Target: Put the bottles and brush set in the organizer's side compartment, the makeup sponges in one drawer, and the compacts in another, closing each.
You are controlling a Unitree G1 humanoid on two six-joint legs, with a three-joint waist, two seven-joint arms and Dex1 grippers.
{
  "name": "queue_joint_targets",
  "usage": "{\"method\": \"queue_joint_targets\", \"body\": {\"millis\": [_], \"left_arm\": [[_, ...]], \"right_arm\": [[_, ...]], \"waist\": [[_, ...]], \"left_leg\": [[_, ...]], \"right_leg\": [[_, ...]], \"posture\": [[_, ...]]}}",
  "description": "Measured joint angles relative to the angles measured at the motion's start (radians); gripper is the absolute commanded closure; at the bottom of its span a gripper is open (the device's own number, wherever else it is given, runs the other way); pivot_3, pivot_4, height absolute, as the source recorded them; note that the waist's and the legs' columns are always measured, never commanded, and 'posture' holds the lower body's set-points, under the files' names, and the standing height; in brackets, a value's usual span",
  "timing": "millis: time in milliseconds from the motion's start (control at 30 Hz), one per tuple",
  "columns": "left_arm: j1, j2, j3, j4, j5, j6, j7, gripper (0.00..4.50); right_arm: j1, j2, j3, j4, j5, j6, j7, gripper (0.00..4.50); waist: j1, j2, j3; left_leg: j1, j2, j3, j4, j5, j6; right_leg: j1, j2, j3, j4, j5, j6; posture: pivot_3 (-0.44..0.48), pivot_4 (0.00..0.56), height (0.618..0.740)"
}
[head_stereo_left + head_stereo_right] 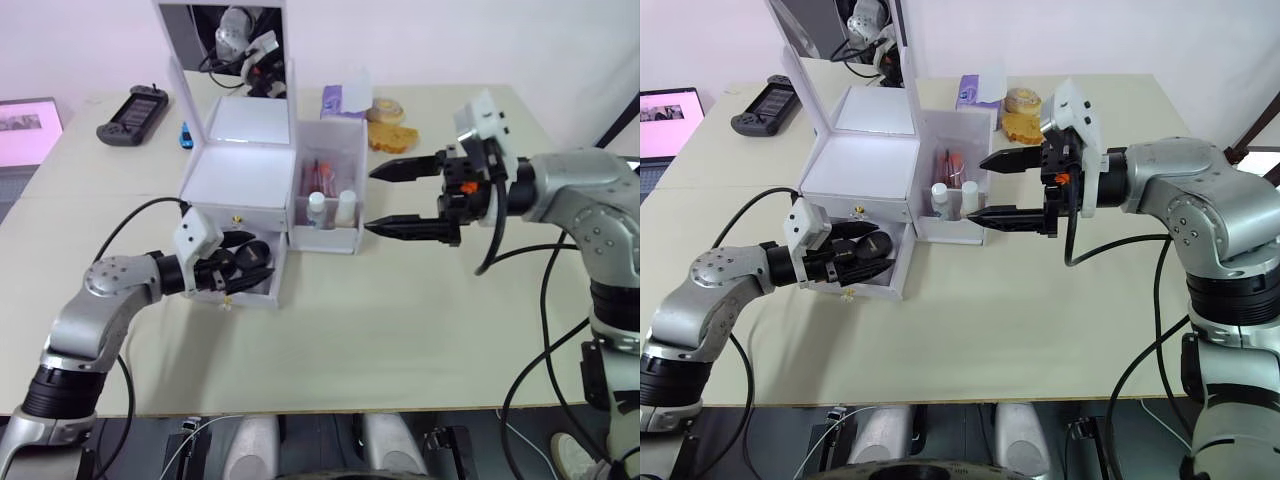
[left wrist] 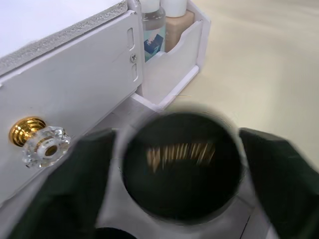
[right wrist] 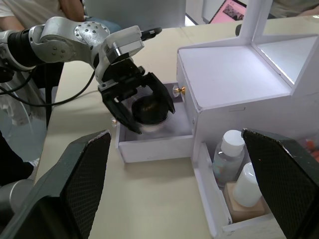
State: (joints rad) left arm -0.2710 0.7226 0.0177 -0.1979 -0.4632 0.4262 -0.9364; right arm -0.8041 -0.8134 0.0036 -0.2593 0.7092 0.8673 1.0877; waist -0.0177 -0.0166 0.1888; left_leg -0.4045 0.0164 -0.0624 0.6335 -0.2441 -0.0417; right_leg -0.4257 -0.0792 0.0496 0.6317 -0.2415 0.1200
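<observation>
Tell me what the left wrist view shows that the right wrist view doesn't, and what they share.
Left wrist view alone: the gold knob of the shut upper drawer up close, and the short bottle's blue label.

Right wrist view alone: the whole left gripper letting go of a compact over the open lower drawer, plus the right gripper, open.

Both: the black-lidded compact, the two bottles in the side compartment, and the white organizer.

Beige table (image 1: 420, 310) carries organizer (image 1: 245, 180), tissue pack (image 1: 344, 100), game controller (image 1: 133, 115)
</observation>
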Motion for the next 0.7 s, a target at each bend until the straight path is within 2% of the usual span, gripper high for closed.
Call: {"method": "queue_joint_targets", "body": {"millis": [267,433,500,567,700], "left_arm": [[0.0,0.001,0.021,-0.001,-0.01,0.004,-0.006,0.02],[0.004,0.001,0.084,-0.032,-0.075,0.03,-0.008,0.02],[0.033,0.017,0.134,-0.073,-0.13,0.062,-0.018,0.02],[0.08,0.073,0.206,-0.126,-0.206,0.126,-0.037,0.02],[0.223,0.154,0.4,-0.246,-0.373,0.259,-0.053,0.02]], "right_arm": [[0.0,0.0,0.0,0.0,0.001,0.0,0.001,0.0],[0.0,0.0,0.001,0.001,0.001,0.0,0.009,0.0],[-0.001,0.0,0.003,0.006,0.001,-0.001,0.017,0.0],[-0.003,-0.002,0.007,0.017,0.0,-0.003,0.028,0.0],[-0.018,0.002,0.03,0.054,-0.02,-0.027,0.057,0.0]], "waist": [[0.0,0.0,0.0],[0.0,0.0,0.0],[-0.004,0.0,0.0],[-0.007,0.0,0.0],[-0.015,0.0,0.0]], "left_leg": [[0.0,0.0,0.0,0.0,0.0,0.0],[0.0,0.0,0.0,0.0,0.0,0.0],[0.0,0.0,0.0,0.0,0.0,0.0],[0.0,0.0,0.0,0.0,0.0,0.0],[0.0,0.0,0.0,0.0,0.0,0.0]], "right_leg": [[0.0,0.0,0.0,0.0,0.0,0.0],[0.0,0.0,0.0,0.0,0.0,0.0],[0.0,0.0,0.0,0.0,0.0,0.0],[0.0,0.0,0.0,0.0,0.0,0.0],[0.0,0.0,0.0,0.0,0.0,0.0]], "posture": [[0.0,0.15,0.74],[0.0,0.15,0.74],[0.0,0.15,0.74],[0.0,0.15,0.74],[0.0,0.15,0.74]]}}
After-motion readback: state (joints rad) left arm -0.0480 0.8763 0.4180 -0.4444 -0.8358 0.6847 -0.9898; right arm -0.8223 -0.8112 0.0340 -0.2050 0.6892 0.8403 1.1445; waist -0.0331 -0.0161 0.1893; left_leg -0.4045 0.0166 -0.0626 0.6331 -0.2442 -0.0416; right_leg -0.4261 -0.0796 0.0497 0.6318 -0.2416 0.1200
